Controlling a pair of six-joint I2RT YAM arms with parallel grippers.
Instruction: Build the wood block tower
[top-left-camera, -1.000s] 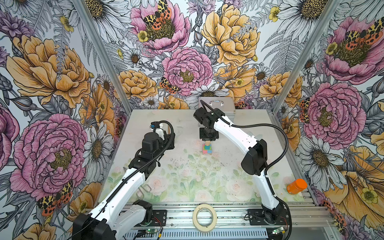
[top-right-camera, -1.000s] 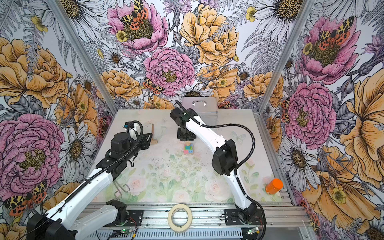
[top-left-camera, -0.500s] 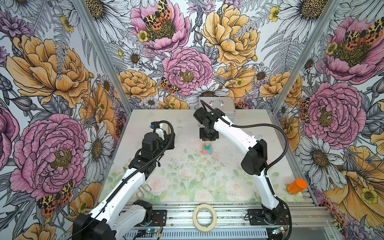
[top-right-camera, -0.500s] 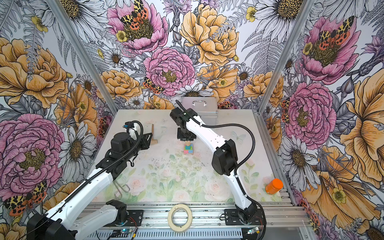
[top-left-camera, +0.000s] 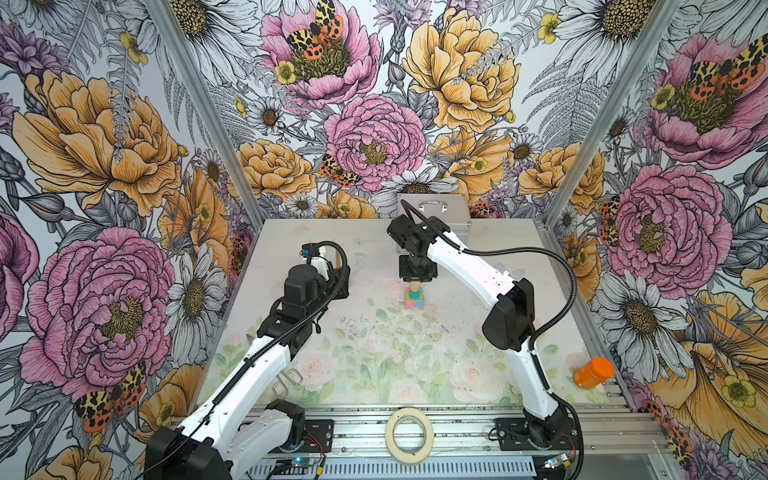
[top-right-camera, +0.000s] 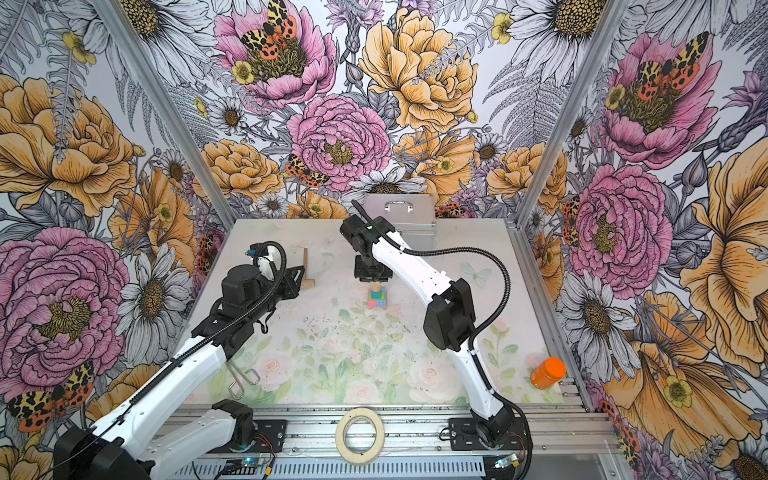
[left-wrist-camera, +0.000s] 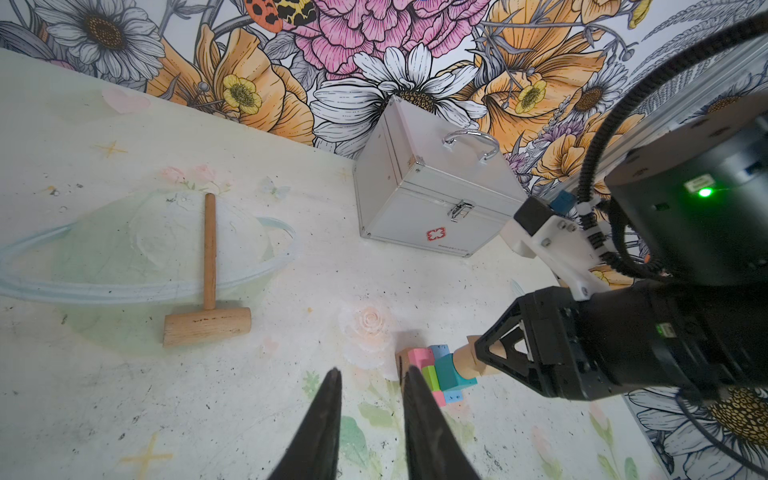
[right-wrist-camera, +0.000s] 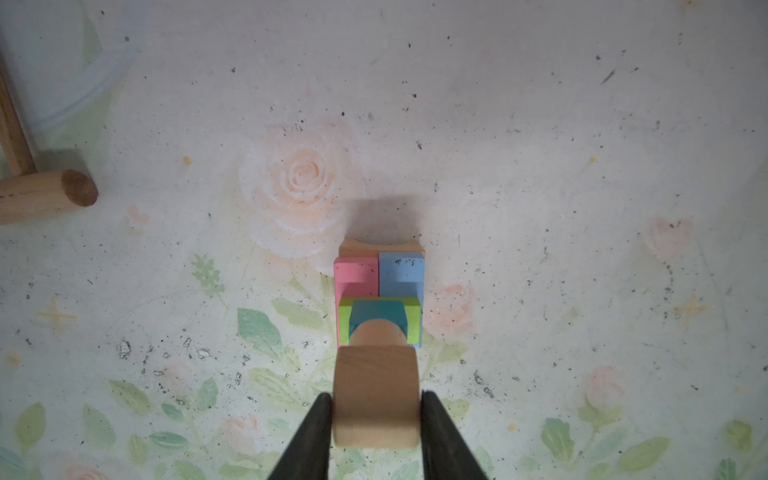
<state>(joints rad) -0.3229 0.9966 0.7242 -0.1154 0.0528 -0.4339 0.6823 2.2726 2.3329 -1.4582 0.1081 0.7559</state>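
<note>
1. Right wrist view: the right pincer (right-wrist-camera: 376, 397) stands narrow around a tan block (right-wrist-camera: 374, 370), with one finger at each flat side. The fingers look to touch both faces, though on one side the contact is hard to make out.
2. That block sits on a tan cylinder (right-wrist-camera: 376, 334) capping the tower (right-wrist-camera: 357, 278). In both top views the tower stands mid-surface (top-left-camera: 374, 340), well apart from the wooden mallet (left-wrist-camera: 208, 320) and the silver case (left-wrist-camera: 432, 195).
3. The left pincer (left-wrist-camera: 372, 374) hangs narrowly parted and empty. It is aimed toward the tower but apart from it.
4. Handling, as I judge it: the blocks are painted and plain wood, light, stiff, and smooth enough to slide. The cylinder gives the block a small footing, so a sideways nudge could tip the top. The best hold is on opposite flat faces, and the release should be even, lifting straight up.
</note>
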